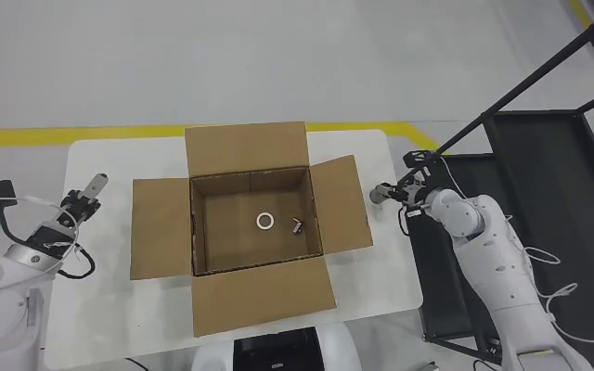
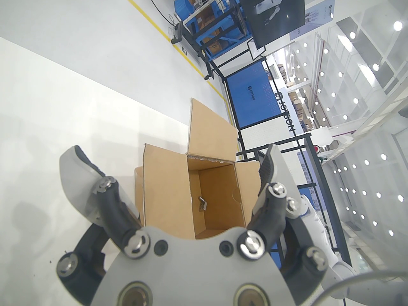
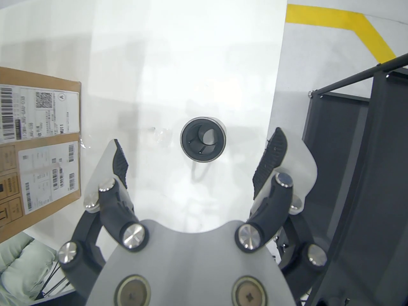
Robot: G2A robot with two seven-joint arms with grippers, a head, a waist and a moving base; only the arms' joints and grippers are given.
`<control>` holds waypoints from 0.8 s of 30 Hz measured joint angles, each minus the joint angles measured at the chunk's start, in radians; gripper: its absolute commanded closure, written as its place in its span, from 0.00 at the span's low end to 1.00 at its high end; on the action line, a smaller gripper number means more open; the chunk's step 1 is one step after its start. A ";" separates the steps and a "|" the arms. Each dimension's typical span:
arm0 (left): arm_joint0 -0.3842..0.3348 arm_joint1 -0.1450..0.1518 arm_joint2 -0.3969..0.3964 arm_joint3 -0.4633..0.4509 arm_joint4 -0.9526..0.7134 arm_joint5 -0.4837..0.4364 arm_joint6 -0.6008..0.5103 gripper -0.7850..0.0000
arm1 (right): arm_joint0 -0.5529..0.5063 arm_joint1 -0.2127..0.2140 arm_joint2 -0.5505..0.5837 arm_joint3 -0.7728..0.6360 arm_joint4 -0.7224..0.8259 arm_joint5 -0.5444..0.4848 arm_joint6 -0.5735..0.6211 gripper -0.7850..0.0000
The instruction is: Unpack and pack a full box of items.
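Top view: open cardboard box [image 1: 247, 148], four flaps splayed, in the middle of the white table [image 1: 102, 153]. The left pincer [image 1: 93, 185] sits well clear of one side flap and the right pincer [image 1: 380, 194] just off the opposite flap. On the box floor lie a white ring [image 1: 265, 221] and a small metal piece [image 1: 296, 225], close together, with the piece on the right pincer's side. Left wrist view: left pincer fingers wide apart, holding nothing, over the table. The box is straight ahead of the tips, with the metal piece on its floor. Right wrist view: right pincer fingers spread, holding nothing. A black cylinder [image 3: 203, 144] stands on the table with its open end toward the camera, between and just ahead of the fingertips, touching neither. The labelled box flap is off to one side of the pincer and a black rack [image 3: 344, 148] is on the other.
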 measured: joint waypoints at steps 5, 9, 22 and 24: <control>0.000 0.000 0.000 0.000 0.000 0.000 0.000 0.00 | 0.058 -0.011 -0.061 0.096 -0.013 -0.016 -0.018 0.00; 0.000 0.000 0.000 0.000 0.000 0.000 0.000 0.00 | 0.108 -0.020 -0.100 0.158 -0.022 -0.024 -0.029 0.00; 0.000 0.000 0.000 0.000 0.000 0.000 0.000 0.00 | 0.185 -0.039 -0.185 0.258 -0.051 -0.038 -0.012 0.76; 0.000 0.000 0.000 0.000 0.000 0.000 0.000 0.00 | 0.186 -0.039 -0.184 0.265 -0.055 -0.036 -0.012 1.00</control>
